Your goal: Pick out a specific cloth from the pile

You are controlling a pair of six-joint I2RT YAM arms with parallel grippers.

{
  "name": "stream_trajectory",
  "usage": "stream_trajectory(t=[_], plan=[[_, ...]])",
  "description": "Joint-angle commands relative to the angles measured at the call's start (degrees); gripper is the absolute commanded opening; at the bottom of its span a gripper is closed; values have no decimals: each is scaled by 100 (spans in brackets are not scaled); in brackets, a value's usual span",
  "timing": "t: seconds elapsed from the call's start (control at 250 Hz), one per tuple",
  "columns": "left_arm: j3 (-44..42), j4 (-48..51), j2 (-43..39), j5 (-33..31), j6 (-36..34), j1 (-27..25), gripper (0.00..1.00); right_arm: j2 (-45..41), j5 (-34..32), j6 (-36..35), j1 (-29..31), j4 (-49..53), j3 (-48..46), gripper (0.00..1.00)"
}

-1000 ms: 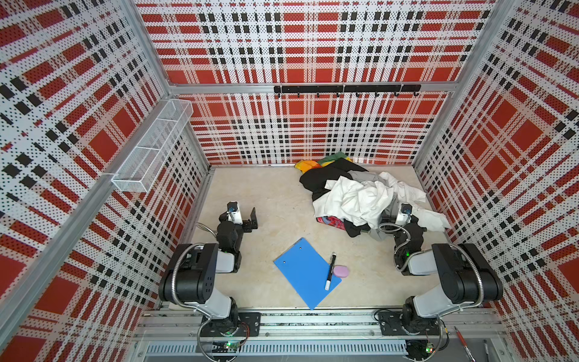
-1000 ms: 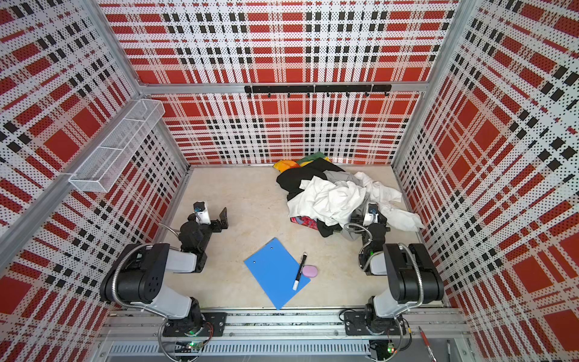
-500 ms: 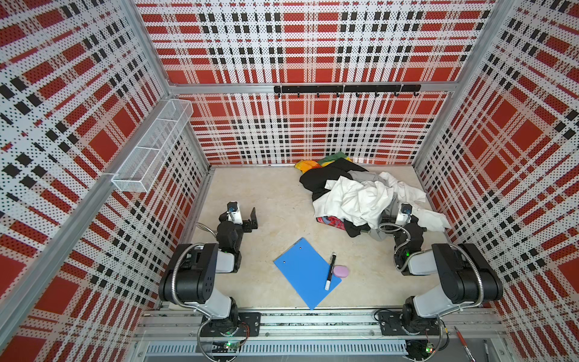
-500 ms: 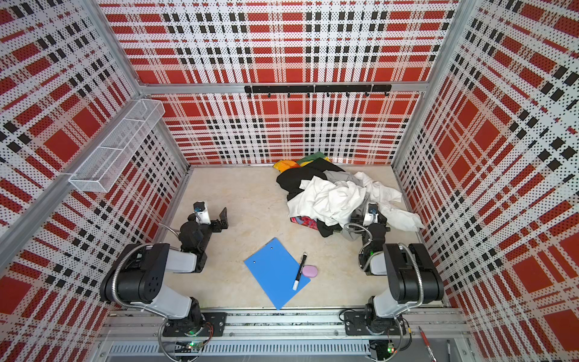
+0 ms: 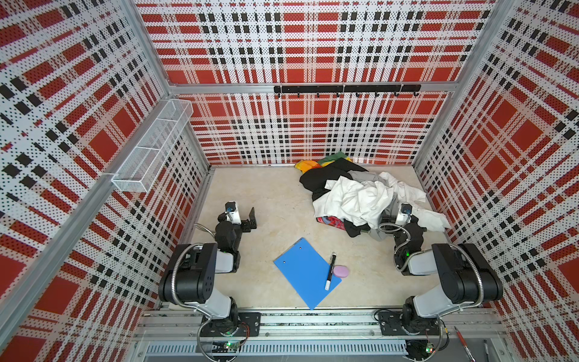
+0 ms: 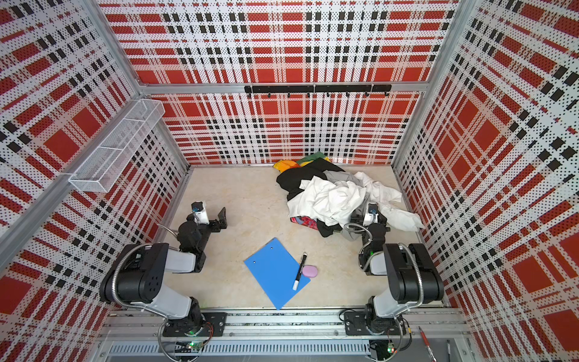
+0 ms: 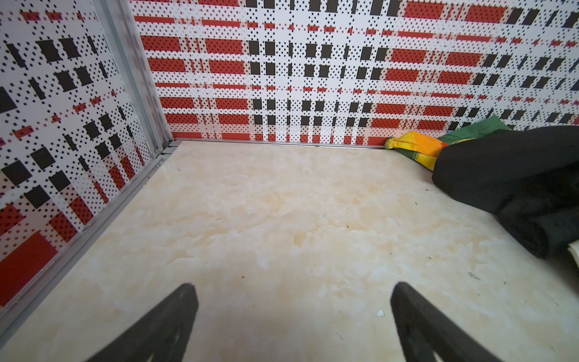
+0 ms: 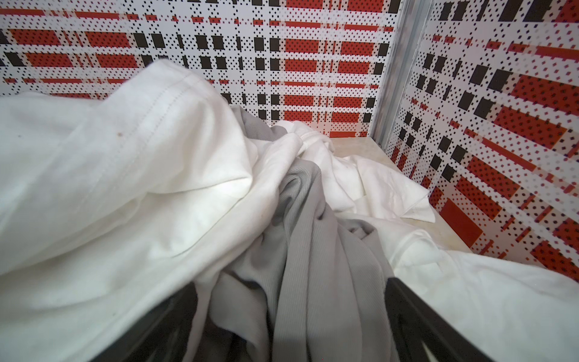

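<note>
Right wrist view puts the right gripper (image 8: 289, 285) low against the pile (image 8: 156, 219). Its black fingers are spread wide and unclenched. Ribbed grey fabric (image 8: 313, 250) is bunched loosely between them, and smooth white sheeting (image 8: 125, 141) with a stitched hem is heaped just beyond.

Left wrist view shows the left gripper (image 7: 294, 286) equally spread and empty over the beige marbled tabletop (image 7: 282, 219). Farther off lies the cloth (image 7: 507, 169), a matte black fold. A rainbow-striped cloth (image 7: 413, 147) touches it by the perforated plaid back wall (image 7: 313, 78).

Only the top views show the flat blue clipboard (image 5: 300, 272) nearest the arm bases. A black marker (image 5: 330, 271) lies along its edge with a pink oval piece (image 5: 341, 271) just beside it; any print on the marker is too small to read.

Beyond these, in both top views, the cloth (image 6: 291, 181) sits at the pile's far left side. It lies partly under the white layers and well apart from the left gripper.
</note>
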State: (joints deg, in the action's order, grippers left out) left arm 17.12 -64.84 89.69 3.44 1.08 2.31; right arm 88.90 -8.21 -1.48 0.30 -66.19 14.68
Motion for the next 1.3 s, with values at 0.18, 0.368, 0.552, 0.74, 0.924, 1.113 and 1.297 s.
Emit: stream_trajectory(t=[0.18,0.368,0.552,0.74,0.924,1.113,1.297], plan=[[-306,-558,-177,156,10,36,99,-39,-23,73,-3,-1155,-393,100],[-263,334,-1043,-384,-295,-379,99,-534,-335,146,-3,-1072,-590,100],[345,2390,-2398,-859,391,-799,99,-1864,-707,411,127,796,-298,100],[1156,3789,-2920,-702,1457,-1303,99,-2992,-665,1023,354,3537,677,100],[2696,5311,-2659,-166,1714,-1785,99,-3113,-612,1368,831,4923,1568,100],[3953,6174,-2032,1005,1668,-1860,99,-2713,-506,1538,1386,5411,2206,100],[5318,7319,-1282,2046,1474,-1864,99,-2184,-1107,1348,2010,6216,2893,100]])
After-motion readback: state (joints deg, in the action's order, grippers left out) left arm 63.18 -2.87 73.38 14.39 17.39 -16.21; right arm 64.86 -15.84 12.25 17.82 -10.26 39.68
